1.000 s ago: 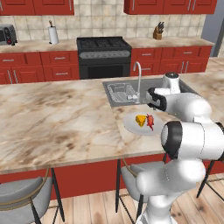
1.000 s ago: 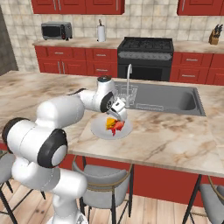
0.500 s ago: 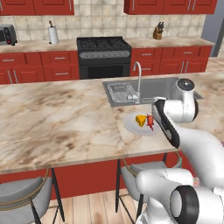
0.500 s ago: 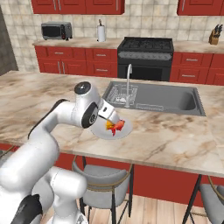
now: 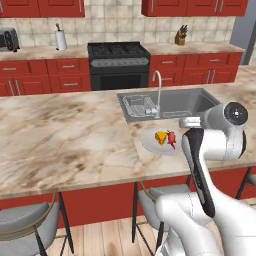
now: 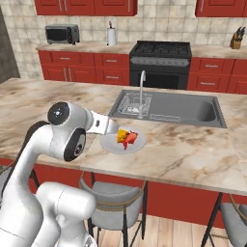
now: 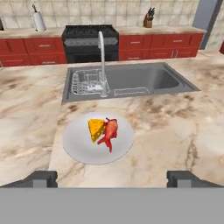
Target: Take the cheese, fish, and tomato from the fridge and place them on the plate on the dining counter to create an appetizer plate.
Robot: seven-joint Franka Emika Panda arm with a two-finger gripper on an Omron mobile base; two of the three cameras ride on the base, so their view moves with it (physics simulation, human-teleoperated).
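Note:
On the dining counter [image 5: 75,135], just in front of the sink, lies the pale round plate [image 5: 150,142] [image 6: 108,144] [image 7: 78,144]. A yellow-orange cheese wedge [image 5: 161,137] [image 6: 122,134] [image 7: 96,129] rests on it. The slim red fish [image 5: 171,138] [image 6: 130,139] [image 7: 109,132] lies touching the cheese. My gripper [image 7: 113,179] [image 6: 113,128] hovers near the plate's front edge and looks over it. It is open, its fingertips [image 7: 41,178] spread wide with nothing between them. The tomato is out of view.
A steel sink [image 5: 167,104] [image 7: 131,81] with a tall faucet [image 7: 101,61] sits behind the plate. Grey stools [image 5: 30,225] [image 6: 108,193] stand under the counter's near edge. A black stove [image 5: 119,65] is on the back counter. A tall grey panel [image 5: 246,30] rises at far right; I cannot tell whether it is the fridge.
My hand has drawn back from above the plate toward the counter's near edge, and the arm's elbow has swung out. The cheese and fish have not moved. The jaws stayed open.

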